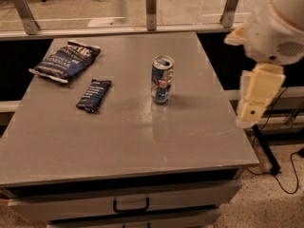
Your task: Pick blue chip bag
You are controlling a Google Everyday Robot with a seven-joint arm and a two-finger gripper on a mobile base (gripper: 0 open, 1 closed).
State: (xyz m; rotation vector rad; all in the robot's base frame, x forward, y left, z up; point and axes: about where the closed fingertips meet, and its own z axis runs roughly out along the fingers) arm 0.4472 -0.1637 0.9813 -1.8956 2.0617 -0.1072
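Observation:
The blue chip bag (65, 61) lies flat at the far left of the grey table (142, 141). It is large, crinkled and dark navy with white lettering and a pale edge. My gripper (252, 109) hangs at the end of the cream arm, just off the table's right edge. It is far to the right of the bag and holds nothing that I can see.
A smaller flat dark-blue packet (93, 95) lies in front of the bag. An upright blue-and-silver drink can (162, 80) stands near the table's middle. A glass rail with metal posts (151, 8) runs along the far edge. A drawer handle (131, 206) shows below the front edge.

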